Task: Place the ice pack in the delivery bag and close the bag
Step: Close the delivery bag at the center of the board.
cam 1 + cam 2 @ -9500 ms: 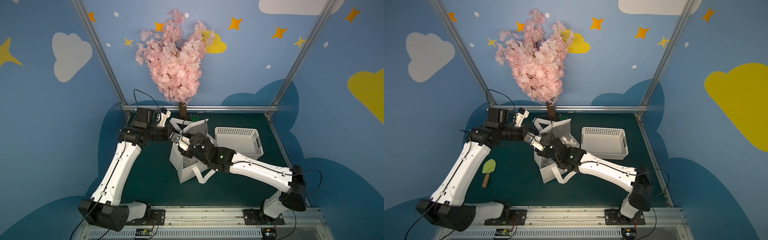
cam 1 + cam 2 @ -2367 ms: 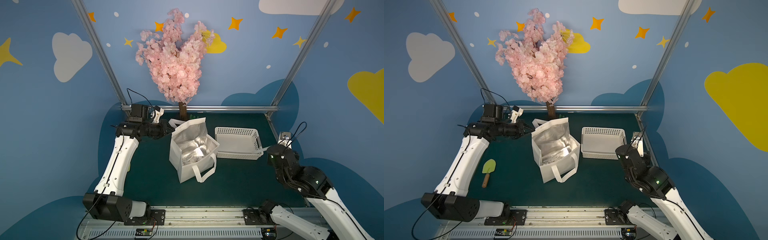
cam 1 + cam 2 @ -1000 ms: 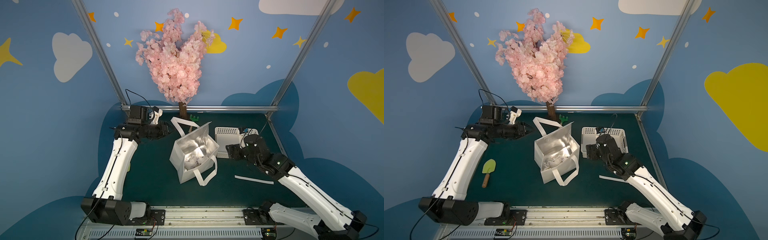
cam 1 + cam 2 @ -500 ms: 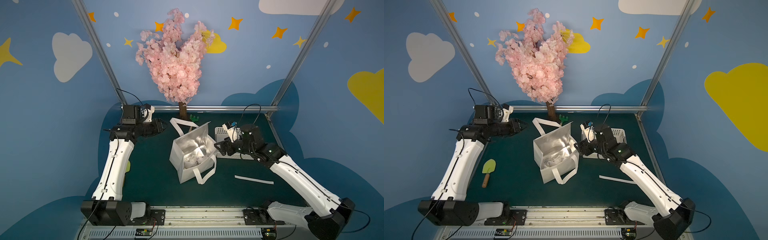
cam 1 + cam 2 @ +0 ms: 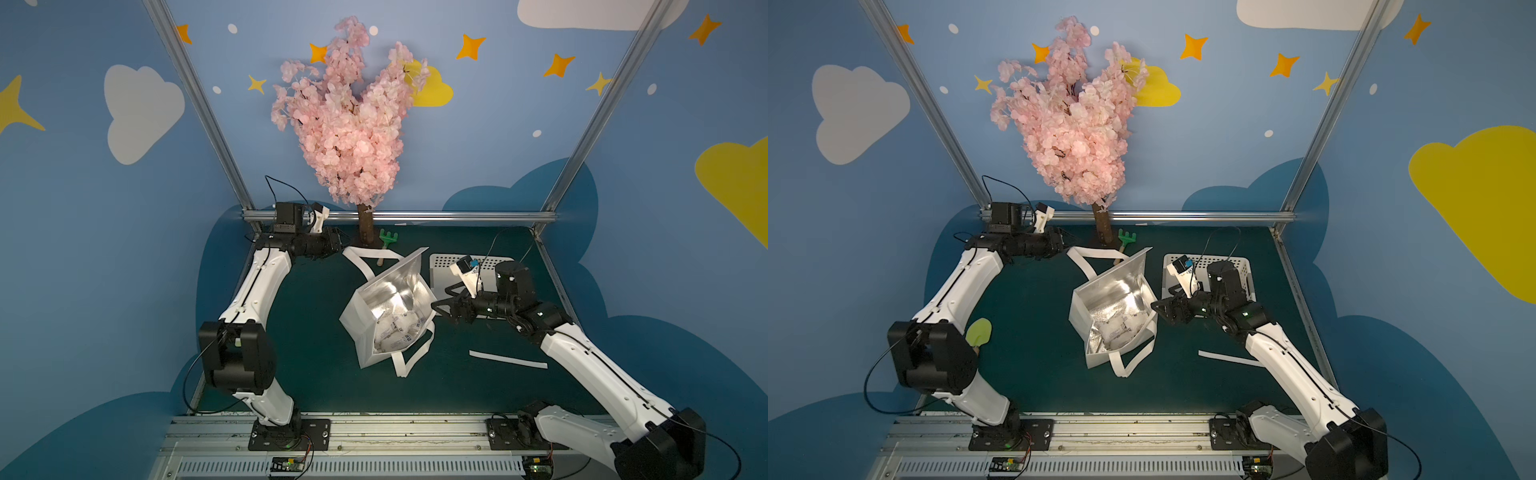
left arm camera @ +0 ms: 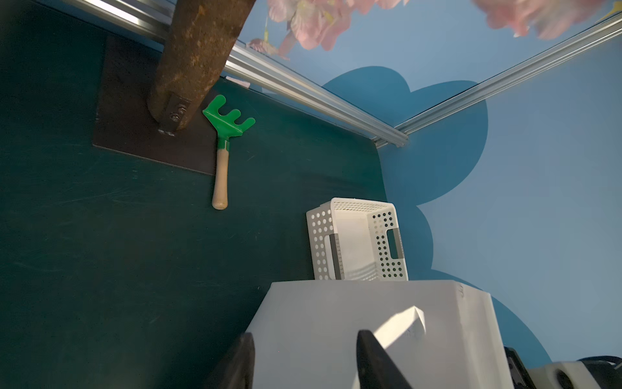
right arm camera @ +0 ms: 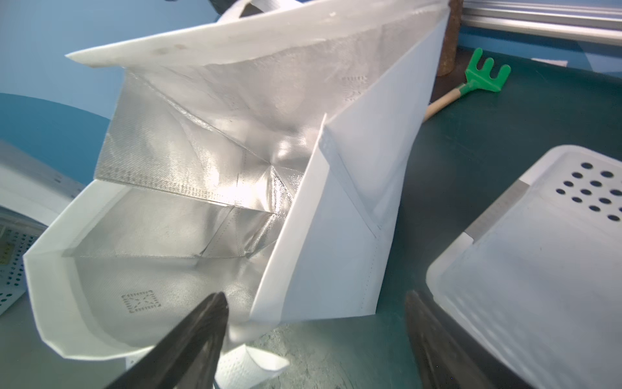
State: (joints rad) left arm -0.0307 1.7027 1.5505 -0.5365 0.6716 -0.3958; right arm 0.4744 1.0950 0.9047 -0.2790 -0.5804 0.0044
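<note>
Ice pack: the ice pack (image 5: 399, 332) lies on the foil floor inside the delivery bag (image 5: 358, 332). Both top views show it as white printed pouches; the right wrist view shows only foil walls.
Delivery bag: it stands mouth-up at the middle of the bench, leaning a little, with its flap raised on the far side. One loop handle (image 5: 409, 358) hangs over its near side, and the far handle (image 5: 360, 259) sticks up in the air toward the far edge.
Right gripper: the right gripper (image 5: 438, 309) is released, its jaws wide and empty. It sits just beside the bag's right rim and points at it; I cannot tell whether a fingertip touches the fabric.
Left gripper: the left gripper (image 5: 337, 245) sits by the far edge next to the tree trunk (image 5: 365, 227). Its jaws are partly apart with nothing between them, close to the far handle but not gripping it.
Progress: the placing looks done. What remains, I judge, is getting clear of the bag.
Doing it well: draw the right arm back toward the right edge along its own line with the jaws apart. That way no fingertip hooks the soft rim or the near handle and tips the bag.
Watch: the white basket (image 5: 440, 259) sits close behind the right wrist, toward the far right corner. A loose white strip (image 5: 508, 360) lies on the bench beside that arm.
</note>
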